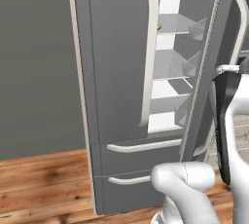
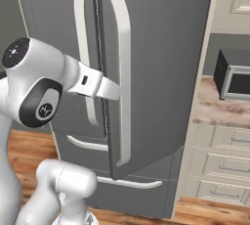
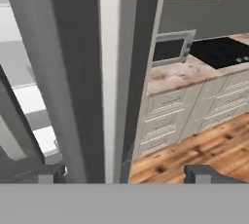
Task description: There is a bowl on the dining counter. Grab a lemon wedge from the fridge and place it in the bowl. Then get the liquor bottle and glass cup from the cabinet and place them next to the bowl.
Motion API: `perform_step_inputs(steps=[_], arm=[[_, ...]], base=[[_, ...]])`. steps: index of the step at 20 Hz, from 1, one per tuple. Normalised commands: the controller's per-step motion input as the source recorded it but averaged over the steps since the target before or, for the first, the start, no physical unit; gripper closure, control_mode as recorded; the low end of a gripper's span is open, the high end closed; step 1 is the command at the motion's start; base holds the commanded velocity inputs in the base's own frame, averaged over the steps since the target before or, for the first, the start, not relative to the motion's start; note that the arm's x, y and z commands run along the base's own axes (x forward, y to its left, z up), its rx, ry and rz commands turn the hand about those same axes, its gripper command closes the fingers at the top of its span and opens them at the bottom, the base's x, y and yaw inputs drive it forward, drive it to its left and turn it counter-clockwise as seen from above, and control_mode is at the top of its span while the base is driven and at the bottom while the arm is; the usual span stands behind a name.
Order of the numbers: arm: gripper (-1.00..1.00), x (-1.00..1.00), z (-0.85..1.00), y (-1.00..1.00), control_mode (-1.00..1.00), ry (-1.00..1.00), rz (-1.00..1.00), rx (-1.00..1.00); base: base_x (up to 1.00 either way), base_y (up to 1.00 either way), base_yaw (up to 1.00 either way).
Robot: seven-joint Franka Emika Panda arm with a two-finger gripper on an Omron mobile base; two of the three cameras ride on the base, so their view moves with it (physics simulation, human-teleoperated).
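Observation:
The dark-grey fridge (image 1: 116, 72) has its right door (image 2: 166, 48) swung partly open, which exposes white shelves (image 1: 168, 77). A tiny yellow-green speck (image 1: 159, 26), perhaps the lemon wedge, sits at the left end of the top shelf. In the hand view my gripper (image 3: 127, 173) is open. Its two dark fingertips (image 3: 51, 172) stand wide apart on either side of the open door's long white handle (image 3: 109, 72), without pinching it. In the right base view my forearm (image 2: 93, 84) reaches to that handle (image 2: 122, 72). The bowl, dining counter, liquor bottle and glass cup are out of view.
Right of the fridge runs a stone-topped wall counter (image 2: 219, 106) on cream drawers (image 3: 168, 106). It carries a microwave (image 2: 237, 75) and a black cooktop (image 3: 219, 52). Wooden floor (image 1: 44, 179) lies in front. The fridge's left door (image 1: 116, 72) is closed above two drawers.

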Motion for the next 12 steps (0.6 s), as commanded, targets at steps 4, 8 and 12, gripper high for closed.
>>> perform_step_inputs(steps=[4, 8, 12], arm=[[-1.0, -0.66, 0.01, 0.9, -1.0, 0.01, 0.01, -0.18], [-1.0, 0.02, 0.01, 1.0, -1.0, 0.14, 0.12, -0.19], [-1.0, 0.24, 0.0, 1.0, -1.0, 0.14, 0.16, -0.17]], base=[[0.0, 0.0, 0.0], [0.0, 0.0, 0.0], [0.0, 0.0, 0.0]])
